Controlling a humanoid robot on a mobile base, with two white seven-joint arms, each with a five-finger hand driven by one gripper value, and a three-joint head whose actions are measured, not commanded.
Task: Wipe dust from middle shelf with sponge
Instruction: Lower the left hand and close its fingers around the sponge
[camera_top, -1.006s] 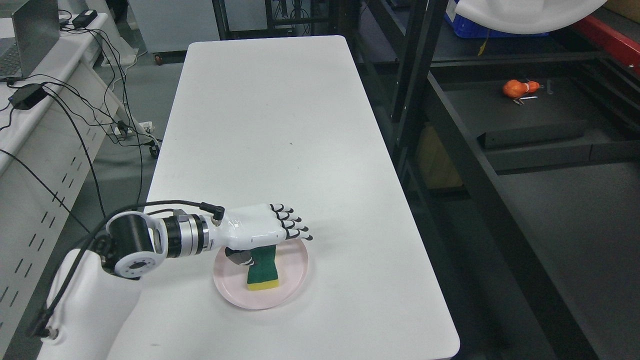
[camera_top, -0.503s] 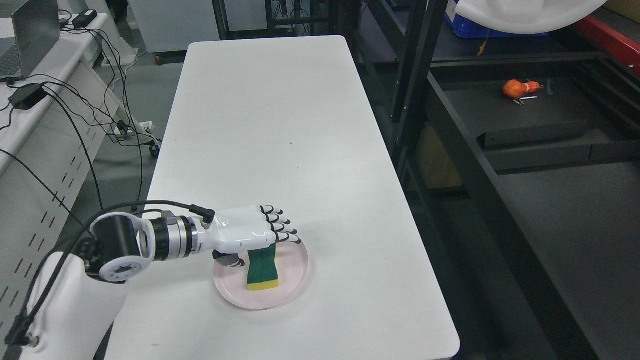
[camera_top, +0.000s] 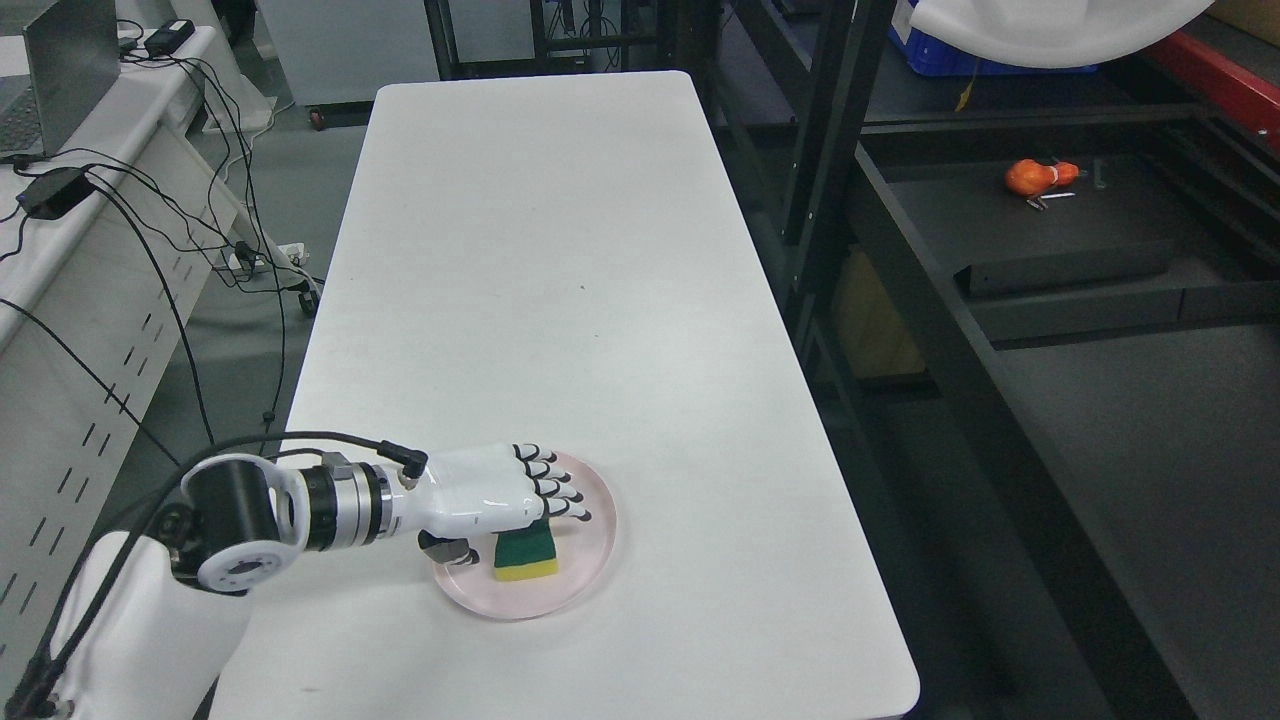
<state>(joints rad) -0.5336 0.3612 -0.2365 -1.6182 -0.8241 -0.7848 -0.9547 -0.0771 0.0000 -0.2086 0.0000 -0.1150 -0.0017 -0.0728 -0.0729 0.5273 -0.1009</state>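
Left hand (camera_top: 500, 490) over the sponge (camera_top: 526, 555) — fingers extended, nothing gripped.
Sponge lies on the pink plate (camera_top: 590, 575) on the table (camera_top: 550, 250); pickup and shelf (camera_top: 1100, 240) wiping remain.

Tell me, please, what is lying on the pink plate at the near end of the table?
A green-and-yellow sponge lies on the pink plate. The left hand hangs over its far end, covering that part and the plate's left rim.

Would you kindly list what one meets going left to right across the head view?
Power adapter → left hand → sponge → black shelf post → orange object on the shelf.
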